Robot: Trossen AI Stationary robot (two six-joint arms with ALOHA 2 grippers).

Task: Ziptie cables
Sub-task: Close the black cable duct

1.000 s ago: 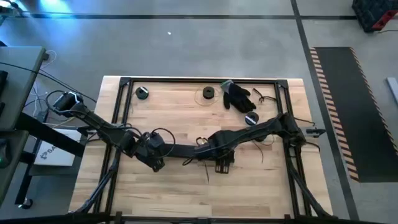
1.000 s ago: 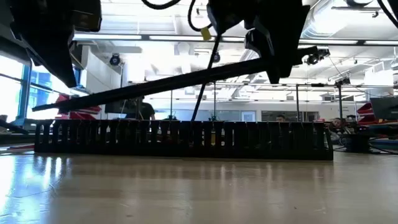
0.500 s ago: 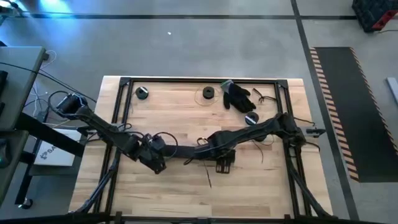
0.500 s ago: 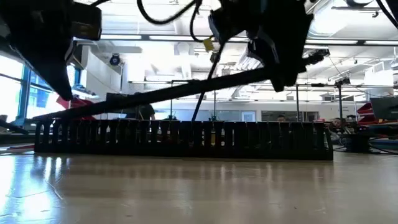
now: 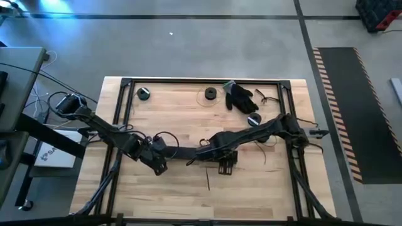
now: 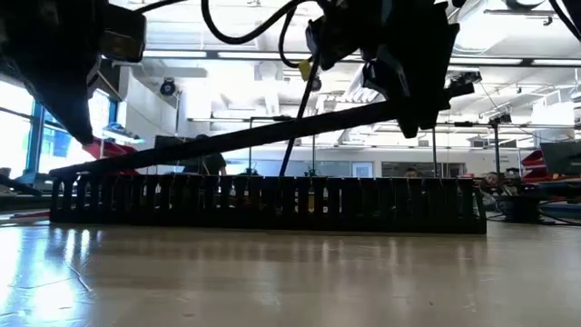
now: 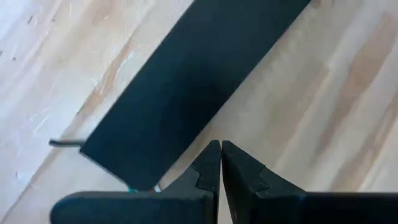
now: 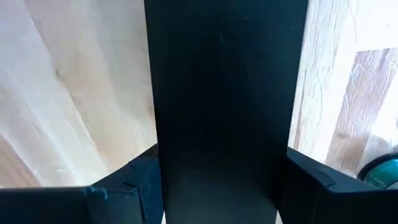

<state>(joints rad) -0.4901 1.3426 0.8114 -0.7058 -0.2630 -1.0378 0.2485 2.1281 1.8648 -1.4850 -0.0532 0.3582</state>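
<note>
Cables (image 5: pixel 269 142) show as a few thin wires curled on the table (image 5: pixel 251 194) just beside the right arm. They are too fine for their colours to be told. You will find the ziptie (image 5: pixel 208 179) slanting up above the duct near the middle. It is a very thin, straight, dark strip, and neither gripper touches it.

The table is pale wood planking with visible grain, edged by a black frame. A long black slotted duct (image 6: pixel 272 204) rests flat on it. Above it a flat, matte black cover (image 6: pixel 254 136) hangs tilted, its high end at the right gripper (image 8: pixel 221 180). Those jaws sit against the two long edges of the cover and clamp it.

The left gripper (image 7: pixel 221 148) is low over the table at the cover's other end. Its jaws are fully closed, tip to tip. I see nothing between them.

A black glove (image 5: pixel 239 97) lies at the far edge.

Compared with half a second ago, the cover's tilt is nearly unchanged. The ziptie now is slightly straighter, and the left gripper has barely shifted.
</note>
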